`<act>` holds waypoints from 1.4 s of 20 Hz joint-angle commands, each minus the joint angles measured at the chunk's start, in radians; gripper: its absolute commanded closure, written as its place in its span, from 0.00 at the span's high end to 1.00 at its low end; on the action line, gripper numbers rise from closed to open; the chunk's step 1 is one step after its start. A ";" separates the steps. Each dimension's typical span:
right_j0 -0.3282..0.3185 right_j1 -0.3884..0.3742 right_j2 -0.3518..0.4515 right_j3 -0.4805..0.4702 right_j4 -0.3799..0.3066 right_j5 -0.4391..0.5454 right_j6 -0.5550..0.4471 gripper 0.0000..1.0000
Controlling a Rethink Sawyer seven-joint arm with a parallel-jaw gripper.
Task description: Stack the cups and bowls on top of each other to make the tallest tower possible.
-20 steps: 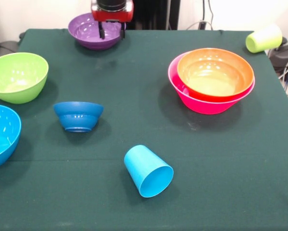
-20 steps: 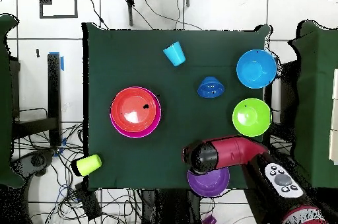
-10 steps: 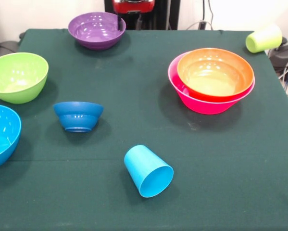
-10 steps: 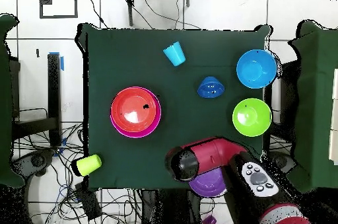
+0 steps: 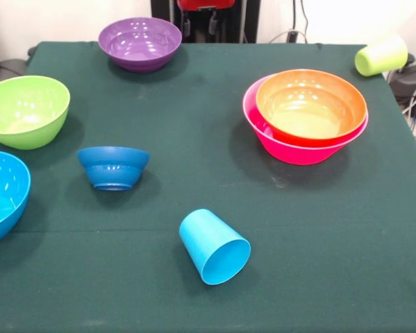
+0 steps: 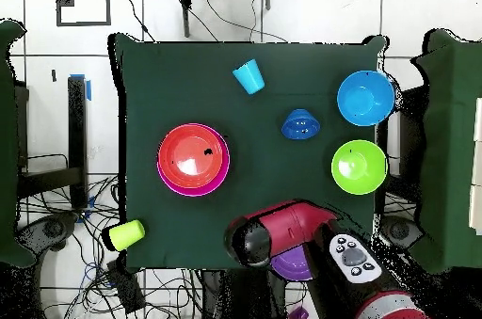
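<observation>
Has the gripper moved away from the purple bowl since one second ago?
Yes. The gripper has lifted out of the purple bowl and shifted right in the front view, toward the pedestal.

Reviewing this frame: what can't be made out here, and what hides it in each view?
- pincer: front view, cut off by the top edge; open or shut unclear. Overhead, the arm covers it.
- purple bowl: overhead, mostly under the arm.
- pink bowl: its inside is hidden by the nested orange bowl.
- sky blue bowl: front view, cut by the left edge.
</observation>
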 commanded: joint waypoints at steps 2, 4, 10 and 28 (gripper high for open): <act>-0.006 0.060 -0.010 -0.007 -0.076 -0.058 -0.009 1.00; -0.009 0.074 -0.010 -0.023 -0.081 -0.058 -0.013 1.00; 0.008 0.145 -0.012 -0.099 -0.089 -0.051 -0.016 1.00; -0.067 0.158 -0.063 -0.047 -0.181 -0.134 -0.021 1.00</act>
